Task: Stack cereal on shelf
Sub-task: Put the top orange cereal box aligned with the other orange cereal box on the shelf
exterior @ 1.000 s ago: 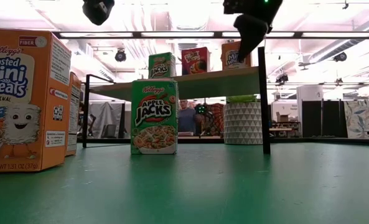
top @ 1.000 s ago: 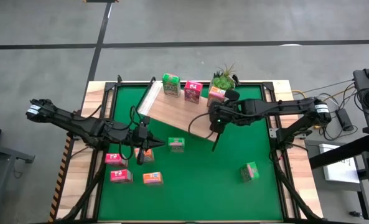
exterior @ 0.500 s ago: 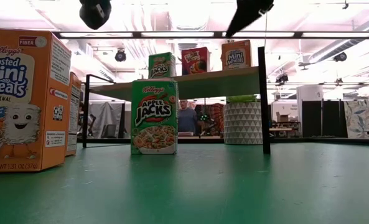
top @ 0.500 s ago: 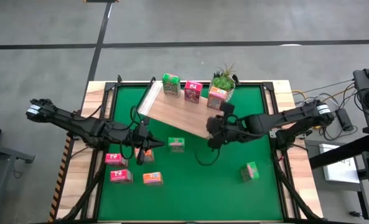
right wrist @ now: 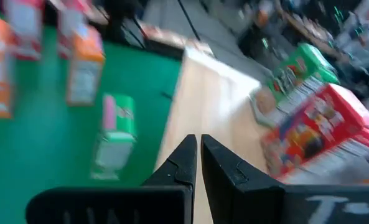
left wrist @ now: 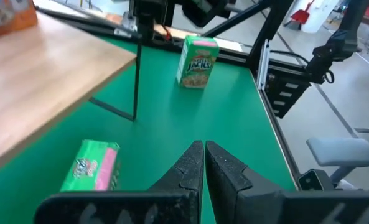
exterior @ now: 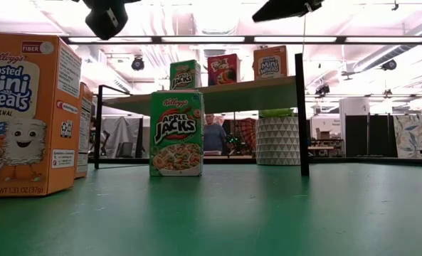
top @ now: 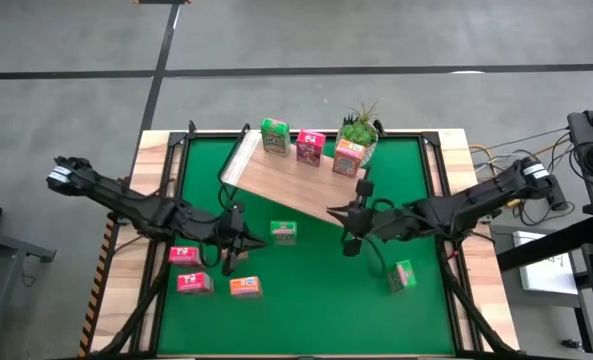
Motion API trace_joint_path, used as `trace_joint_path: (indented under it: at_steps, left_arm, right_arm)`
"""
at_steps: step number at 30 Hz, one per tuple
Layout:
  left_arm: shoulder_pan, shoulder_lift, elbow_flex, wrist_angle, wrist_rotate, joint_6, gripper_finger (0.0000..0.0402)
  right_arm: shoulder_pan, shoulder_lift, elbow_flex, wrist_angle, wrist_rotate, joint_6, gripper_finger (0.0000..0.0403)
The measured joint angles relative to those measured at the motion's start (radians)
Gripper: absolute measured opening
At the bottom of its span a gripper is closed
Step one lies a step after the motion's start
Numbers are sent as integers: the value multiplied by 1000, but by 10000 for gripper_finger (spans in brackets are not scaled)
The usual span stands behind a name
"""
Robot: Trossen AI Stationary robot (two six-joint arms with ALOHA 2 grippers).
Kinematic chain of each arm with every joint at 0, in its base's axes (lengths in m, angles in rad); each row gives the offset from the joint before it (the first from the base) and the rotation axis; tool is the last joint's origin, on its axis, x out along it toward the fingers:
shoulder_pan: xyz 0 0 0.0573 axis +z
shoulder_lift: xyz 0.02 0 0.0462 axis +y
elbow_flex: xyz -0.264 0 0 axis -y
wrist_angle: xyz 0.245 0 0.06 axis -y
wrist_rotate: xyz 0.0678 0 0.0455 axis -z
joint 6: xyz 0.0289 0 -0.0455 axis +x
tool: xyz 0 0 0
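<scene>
The shelf [top: 294, 182] is a light-wood board on thin black legs over the green mat. On it stand a green box [top: 274, 137], a pink-red box [top: 310, 148] and an orange box [top: 348, 157]. On the mat are a green box [top: 284, 232], another green box [top: 403, 275], two pink-red boxes [top: 183, 256] [top: 194, 284] and two orange boxes [top: 244, 287]. My left gripper [top: 238, 242] is shut in the air, left of the green box [left wrist: 91, 168]. My right gripper [top: 352, 222] is shut, off the shelf's near-right edge [right wrist: 215, 118].
A potted green plant [top: 359, 125] stands at the far edge behind the orange box. The mat between the two green boxes is bare. In the low view a large orange box [exterior: 25, 114] stands close on the left. People show in the room beyond.
My right gripper has drawn back from above the shelf's near-right part toward the table's near edge, rising and tipping toward level. My left gripper has shifted slightly toward the near edge. The boxes have stayed put.
</scene>
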Motion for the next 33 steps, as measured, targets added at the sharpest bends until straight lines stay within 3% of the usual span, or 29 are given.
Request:
trace_joint_path:
  at_steps: [7, 12, 23, 33]
  left_arm:
    - [0, 28, 16, 0, 28, -14, 0]
    - [1, 59, 36, 1, 28, -14, 0]
    - [1, 168, 127, -74, 28, 14, 0]
    - [-2, 234, 353, -570, 67, -173, 0]
  right_arm:
    - [0, -139, -269, 504, -233, -206, 12]
    - [0, -208, -385, 702, -347, -280, 12]
    - [0, -290, -455, 768, -391, -339, 12]
    - [0, -305, -456, 753, -390, -349, 12]
